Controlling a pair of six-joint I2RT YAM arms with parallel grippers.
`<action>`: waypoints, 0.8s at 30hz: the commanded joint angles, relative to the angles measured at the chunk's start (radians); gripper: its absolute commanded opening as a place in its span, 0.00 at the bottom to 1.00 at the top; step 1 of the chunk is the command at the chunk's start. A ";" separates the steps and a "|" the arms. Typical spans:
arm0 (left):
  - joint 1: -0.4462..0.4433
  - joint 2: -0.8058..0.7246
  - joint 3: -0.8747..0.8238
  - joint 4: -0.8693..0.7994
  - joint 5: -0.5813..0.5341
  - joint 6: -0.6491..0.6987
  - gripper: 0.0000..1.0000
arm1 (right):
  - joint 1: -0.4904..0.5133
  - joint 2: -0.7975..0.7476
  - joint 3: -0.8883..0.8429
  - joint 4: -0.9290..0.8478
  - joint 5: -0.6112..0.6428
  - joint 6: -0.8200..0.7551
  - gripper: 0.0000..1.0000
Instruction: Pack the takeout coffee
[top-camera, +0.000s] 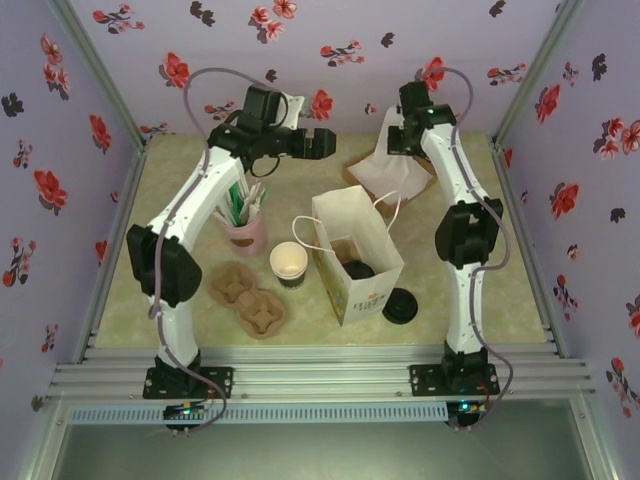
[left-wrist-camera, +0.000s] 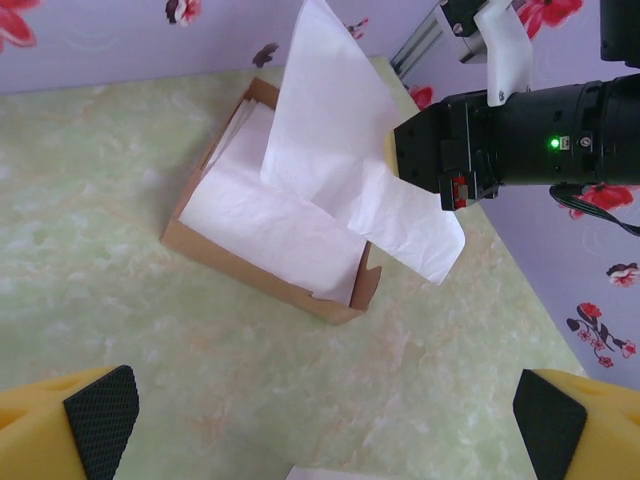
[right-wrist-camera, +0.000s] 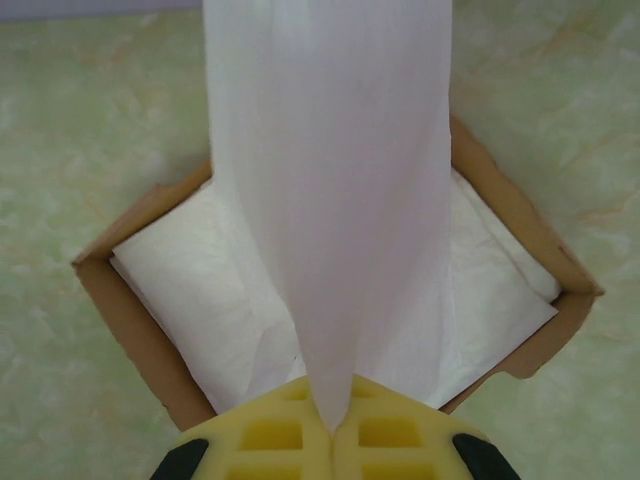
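Little of the packing is judged complete: the cup (top-camera: 288, 262) is left unlidded beside the bag (top-camera: 357, 255), a napkin (right-wrist-camera: 330, 200) is clamped in the right gripper (right-wrist-camera: 335, 420), and the left gripper (left-wrist-camera: 325, 420) is held open.

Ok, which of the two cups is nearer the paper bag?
The lidless white-rimmed paper cup, just left of the bag; the pink cup holding stirrers stands farther left.

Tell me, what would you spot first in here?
The right hand is pinching a big white paper sheet, holding it up over the shallow brown cardboard box at the table's far right. In the middle stands an open white paper bag, with the lidless small paper cup just left of it.
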 joint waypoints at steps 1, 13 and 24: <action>-0.009 -0.075 -0.053 0.076 -0.009 0.050 0.99 | -0.010 -0.038 -0.028 0.011 -0.004 0.026 0.00; -0.059 -0.226 -0.133 0.098 -0.032 0.121 0.99 | -0.011 -0.336 -0.208 0.100 -0.076 0.046 0.00; -0.184 -0.401 -0.169 -0.005 -0.154 0.294 0.99 | -0.010 -0.662 -0.376 0.143 -0.360 0.060 0.00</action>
